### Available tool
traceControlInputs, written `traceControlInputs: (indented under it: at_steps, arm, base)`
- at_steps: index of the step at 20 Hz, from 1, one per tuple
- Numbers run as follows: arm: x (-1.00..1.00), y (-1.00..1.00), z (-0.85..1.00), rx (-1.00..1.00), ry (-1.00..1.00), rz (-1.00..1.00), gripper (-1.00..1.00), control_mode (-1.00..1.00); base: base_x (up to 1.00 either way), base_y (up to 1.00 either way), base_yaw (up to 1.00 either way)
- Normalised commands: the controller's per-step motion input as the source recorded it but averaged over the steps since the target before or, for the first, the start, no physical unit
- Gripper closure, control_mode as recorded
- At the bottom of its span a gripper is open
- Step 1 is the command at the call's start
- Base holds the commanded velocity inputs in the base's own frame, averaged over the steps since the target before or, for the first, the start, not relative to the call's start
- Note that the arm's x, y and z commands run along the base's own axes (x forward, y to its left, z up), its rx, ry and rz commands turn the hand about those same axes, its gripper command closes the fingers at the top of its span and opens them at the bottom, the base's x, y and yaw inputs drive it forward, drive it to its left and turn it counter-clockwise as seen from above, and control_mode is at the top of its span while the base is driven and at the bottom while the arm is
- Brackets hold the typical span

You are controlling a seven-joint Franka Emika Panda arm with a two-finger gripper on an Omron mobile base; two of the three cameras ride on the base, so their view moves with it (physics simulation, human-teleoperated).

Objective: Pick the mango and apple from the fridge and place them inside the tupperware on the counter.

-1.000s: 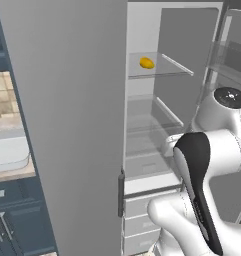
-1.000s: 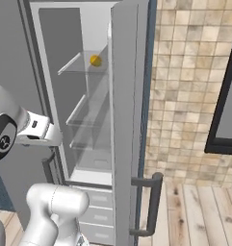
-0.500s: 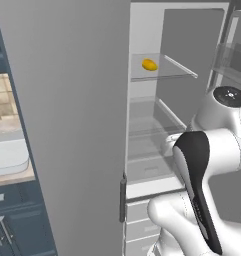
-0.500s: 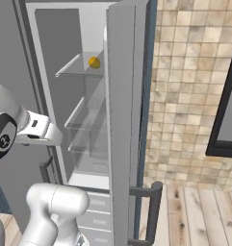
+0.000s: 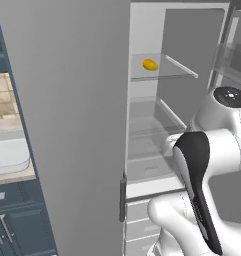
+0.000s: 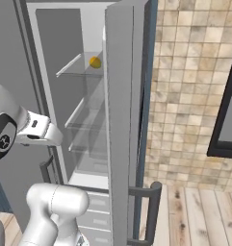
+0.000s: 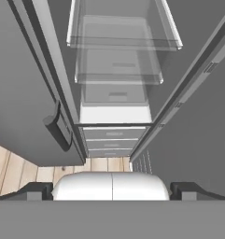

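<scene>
The fridge (image 5: 72,100) stands with its right door (image 6: 122,120) swung open, showing a white interior and clear glass shelves (image 7: 118,60). The mango (image 5: 150,64) (image 6: 95,62), a small yellow-orange oval, lies on the upper glass shelf. The apple is out of view. The tupperware (image 5: 9,156), pale with a raised rim, sits on the counter left of the fridge. My gripper (image 7: 112,190) is open in front of the fridge, facing the lower shelves and drawers (image 7: 111,140), well below the mango. Its fingertips (image 7: 32,191) stand far apart with nothing between them.
The closed left fridge door with its dark handle (image 7: 58,126) lies between the tupperware and the open compartment. The open door's handle (image 6: 151,211) juts out at the right. Dark blue cabinets (image 5: 17,220) sit under the counter. A tiled wall (image 6: 185,96) and wooden floor (image 6: 194,216) lie to the right.
The whole picture has drifted slightly, so the camera has moved a little closer to the fridge. The mango has stayed on its shelf and the gripper has stayed open.
</scene>
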Motion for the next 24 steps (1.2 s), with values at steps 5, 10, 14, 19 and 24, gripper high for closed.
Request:
traceControlInputs:
  at_steps: [5,10,14,19,24]
  arm:
    - [0.0,0.0,0.0,0.0,0.0,0.0,-1.0,1.0]
    - [0.07,-0.36,0.0,0.07,0.0,0.0,-1.0,-1.0]
    - [0.09,-0.38,0.02,0.13,-0.01,0.0,-1.0,-1.0]
    - [0.3,-0.07,0.03,0.09,0.0,0.0,-1.0,-1.0]
    - [0.43,0.06,0.0,0.0,0.0,0.0,-1.0,-1.0]
  base:
    - [0.06,-0.63,0.0]
    - [0.01,-0.1,0.0]
    - [0.0,0.0,0.0]
    - [0.0,0.0,0.0]
    - [0.0,0.0,0.0]
